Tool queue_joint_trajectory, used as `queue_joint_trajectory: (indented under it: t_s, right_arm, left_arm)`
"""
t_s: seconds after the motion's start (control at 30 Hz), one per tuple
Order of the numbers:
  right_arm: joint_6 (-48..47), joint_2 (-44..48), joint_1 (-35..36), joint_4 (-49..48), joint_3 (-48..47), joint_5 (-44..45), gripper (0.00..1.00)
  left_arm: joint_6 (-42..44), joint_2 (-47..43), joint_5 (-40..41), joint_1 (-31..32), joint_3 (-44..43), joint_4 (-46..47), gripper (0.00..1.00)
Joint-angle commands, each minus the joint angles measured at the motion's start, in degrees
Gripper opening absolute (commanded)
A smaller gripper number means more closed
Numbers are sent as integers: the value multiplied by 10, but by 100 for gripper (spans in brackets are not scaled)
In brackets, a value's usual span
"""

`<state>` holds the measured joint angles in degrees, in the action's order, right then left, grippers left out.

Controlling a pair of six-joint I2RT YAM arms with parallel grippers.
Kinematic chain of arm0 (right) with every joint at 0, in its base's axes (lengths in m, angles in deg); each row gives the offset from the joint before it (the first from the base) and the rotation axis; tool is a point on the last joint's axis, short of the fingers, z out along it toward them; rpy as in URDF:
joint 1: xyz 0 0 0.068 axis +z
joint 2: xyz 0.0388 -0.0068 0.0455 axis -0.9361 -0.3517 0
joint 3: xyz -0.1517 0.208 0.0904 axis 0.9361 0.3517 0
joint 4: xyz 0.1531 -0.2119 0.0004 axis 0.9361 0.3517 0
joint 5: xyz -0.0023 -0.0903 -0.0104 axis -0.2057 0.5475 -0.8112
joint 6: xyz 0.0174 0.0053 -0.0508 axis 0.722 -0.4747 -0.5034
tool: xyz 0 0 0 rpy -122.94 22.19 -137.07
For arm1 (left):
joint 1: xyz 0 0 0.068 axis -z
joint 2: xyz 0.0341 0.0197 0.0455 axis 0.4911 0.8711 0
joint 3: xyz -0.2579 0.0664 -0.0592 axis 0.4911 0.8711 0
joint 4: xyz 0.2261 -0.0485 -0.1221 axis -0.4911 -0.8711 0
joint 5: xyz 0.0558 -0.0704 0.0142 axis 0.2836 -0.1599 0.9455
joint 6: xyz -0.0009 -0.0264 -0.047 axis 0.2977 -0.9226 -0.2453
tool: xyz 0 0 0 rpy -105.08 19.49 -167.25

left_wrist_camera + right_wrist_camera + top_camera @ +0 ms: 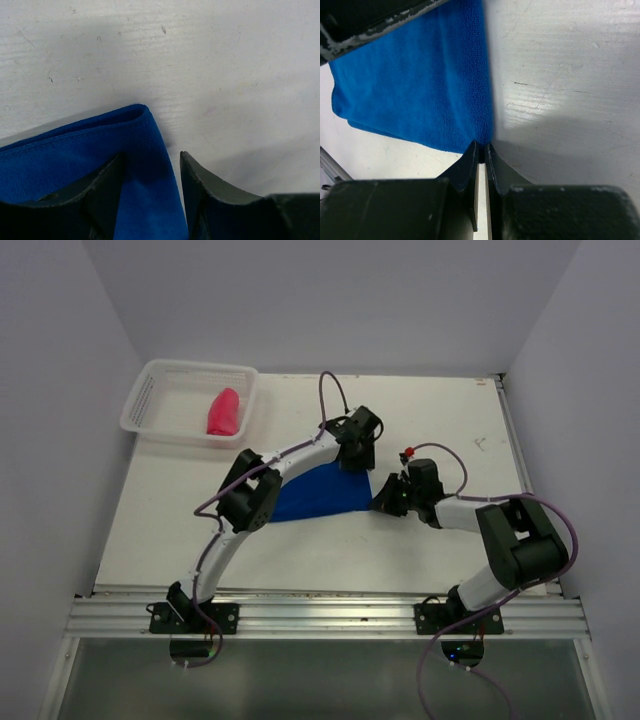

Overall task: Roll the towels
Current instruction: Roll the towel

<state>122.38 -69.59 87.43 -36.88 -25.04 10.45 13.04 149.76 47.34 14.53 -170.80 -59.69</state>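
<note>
The blue towel lies flat in the middle of the table. My left gripper is down at its far right corner. In the left wrist view the jaws stand apart astride that corner of the blue towel, one finger over the cloth and the other on bare table beside the hem. My right gripper is at the near right corner, its tips pinched on the blue towel's edge. The pink-red towel lies rolled in the basket.
The white mesh basket stands at the table's far left corner. A metal rail runs along the near edge by the arm bases. White walls close in the table on three sides.
</note>
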Motion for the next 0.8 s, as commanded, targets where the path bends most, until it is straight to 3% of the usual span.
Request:
queue_joint_trajectory:
  t_s: [0.0, 0.43, 0.57, 0.77]
  right_arm:
    - [-37, 18, 13, 37, 4, 46, 0]
    - [-70, 63, 76, 85, -17, 138, 0]
    - [-72, 70, 79, 91, -16, 147, 0]
    - [-84, 88, 84, 82, -4, 146, 0]
  left_arm:
    - [15, 34, 40, -2, -33, -44, 52]
    - [14, 66, 90, -2, -78, -124, 49]
    - [8, 82, 79, 1, -83, -133, 43]
    - [5, 90, 84, 11, -89, -138, 22]
